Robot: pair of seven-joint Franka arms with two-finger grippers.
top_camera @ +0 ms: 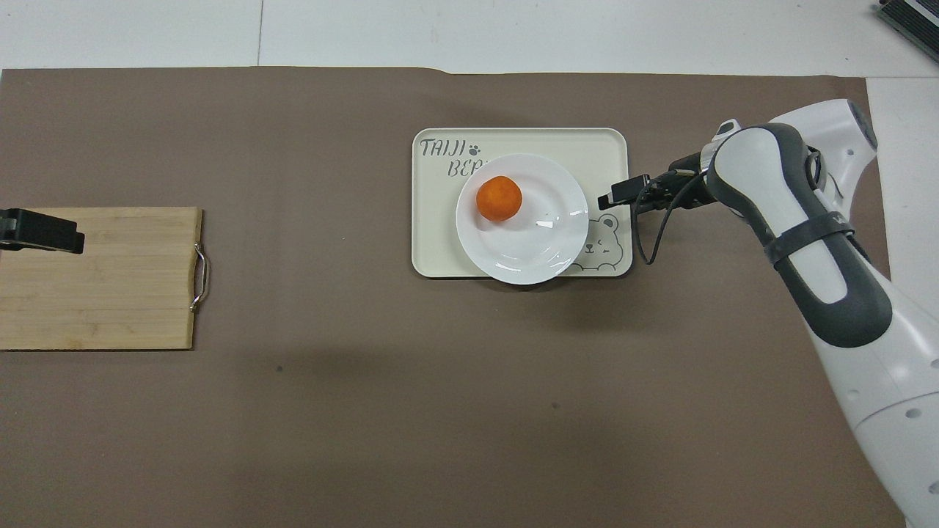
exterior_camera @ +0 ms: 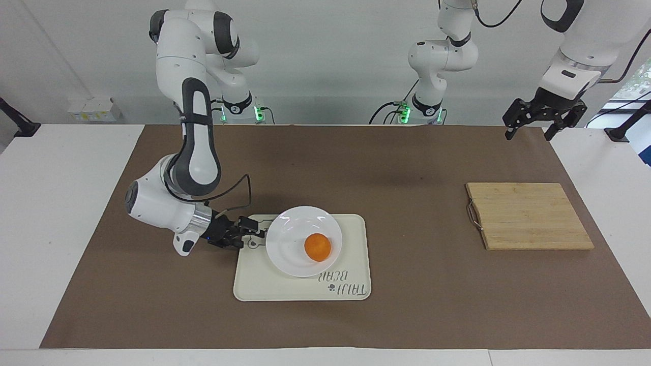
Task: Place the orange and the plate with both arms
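At the left arm's end of the table (top_camera: pixel 469 411) lay a bamboo cutting board (top_camera: pixel 99 277), with the left hand (exterior_camera: pixel 531 127) raised over the table edge beside it, fingers apart and empty. The cream tray (top_camera: pixel 587 147), lettered "TAIJI BEAR", carried the plate (top_camera: pixel 528 249), and the orange (top_camera: pixel 499 199) sat on it. The right hand (top_camera: pixel 610 198) lay low just beside the plate's rim, fingers apart, holding nothing.

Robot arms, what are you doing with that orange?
The orange sits on a white plate, and the plate rests on a cream tray. The right gripper is low beside the plate's rim, open and not touching it. The left gripper waits open, up in the air near the wooden board.
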